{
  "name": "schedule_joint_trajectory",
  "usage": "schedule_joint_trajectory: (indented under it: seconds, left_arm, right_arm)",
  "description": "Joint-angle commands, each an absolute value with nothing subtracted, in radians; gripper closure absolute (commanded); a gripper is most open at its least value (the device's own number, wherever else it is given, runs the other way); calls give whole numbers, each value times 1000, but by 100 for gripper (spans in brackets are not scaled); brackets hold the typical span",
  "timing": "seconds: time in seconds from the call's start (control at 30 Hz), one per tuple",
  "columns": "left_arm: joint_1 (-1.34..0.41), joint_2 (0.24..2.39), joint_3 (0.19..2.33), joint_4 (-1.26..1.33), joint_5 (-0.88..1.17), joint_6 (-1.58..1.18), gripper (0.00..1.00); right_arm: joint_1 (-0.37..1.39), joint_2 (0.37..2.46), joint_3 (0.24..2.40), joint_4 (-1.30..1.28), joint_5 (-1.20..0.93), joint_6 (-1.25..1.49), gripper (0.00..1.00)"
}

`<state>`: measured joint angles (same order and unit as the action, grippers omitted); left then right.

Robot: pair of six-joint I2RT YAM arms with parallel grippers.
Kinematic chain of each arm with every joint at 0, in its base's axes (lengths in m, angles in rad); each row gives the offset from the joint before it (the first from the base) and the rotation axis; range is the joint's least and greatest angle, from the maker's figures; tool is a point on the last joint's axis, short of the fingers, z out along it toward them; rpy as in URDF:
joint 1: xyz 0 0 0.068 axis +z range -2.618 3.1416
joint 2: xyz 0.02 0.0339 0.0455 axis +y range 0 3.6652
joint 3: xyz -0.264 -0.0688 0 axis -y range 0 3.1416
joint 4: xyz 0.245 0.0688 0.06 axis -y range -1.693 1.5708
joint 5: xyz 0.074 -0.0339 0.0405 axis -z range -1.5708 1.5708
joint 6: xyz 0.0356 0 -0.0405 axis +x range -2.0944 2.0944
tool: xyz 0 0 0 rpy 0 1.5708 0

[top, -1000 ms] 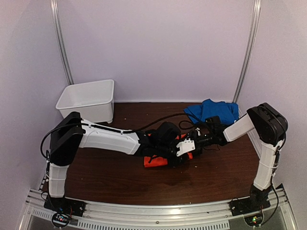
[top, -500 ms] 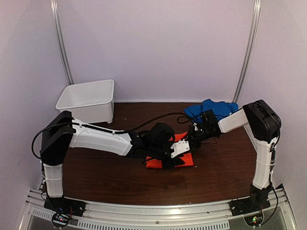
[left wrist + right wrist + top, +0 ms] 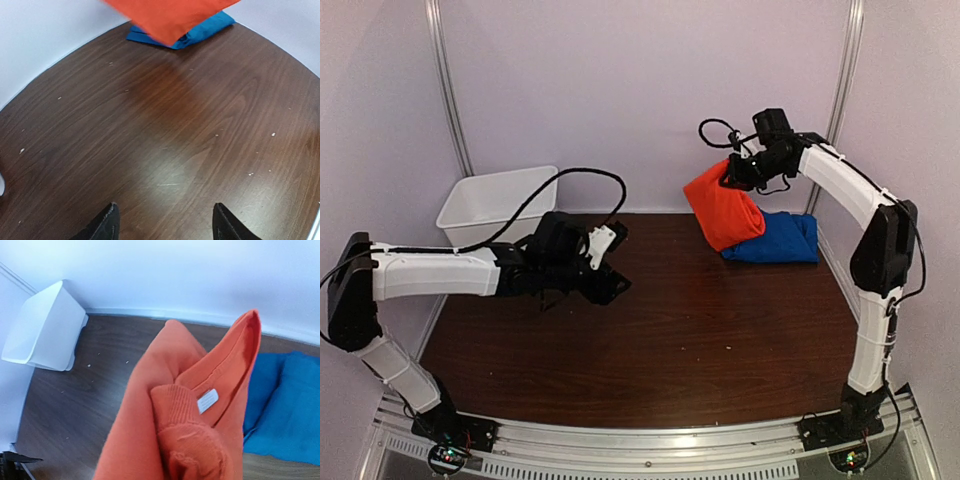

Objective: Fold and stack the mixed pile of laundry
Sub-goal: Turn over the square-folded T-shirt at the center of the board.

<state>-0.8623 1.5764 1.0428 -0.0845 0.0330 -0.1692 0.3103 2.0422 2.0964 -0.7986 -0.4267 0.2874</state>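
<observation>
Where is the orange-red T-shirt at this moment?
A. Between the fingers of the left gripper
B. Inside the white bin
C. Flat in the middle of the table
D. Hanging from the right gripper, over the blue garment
D: the orange-red T-shirt hangs from the shut right gripper, raised over the blue garment, while the left gripper is open and empty.

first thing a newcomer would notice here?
The bright orange T-shirt dangles in mid-air from the shut right pincer at the far right. It hangs just over the blue garment, which lies in the back corner of the table. After that, the left pincer, open and empty low over the wood, and the white bin at the far left.
</observation>
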Motion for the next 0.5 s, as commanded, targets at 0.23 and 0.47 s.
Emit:
schedule_joint_trajectory:
  seconds: [0.23,0.47]
  left_arm:
    - [-780,1384,965,-209,-198,-305,32]
    - [-737,1308,904,-238,-191,-419,31]
  right_arm:
    - [646,2163,2054,-983,94,-136,100]
    - [905,2232,1914,-998,80,-55,100]
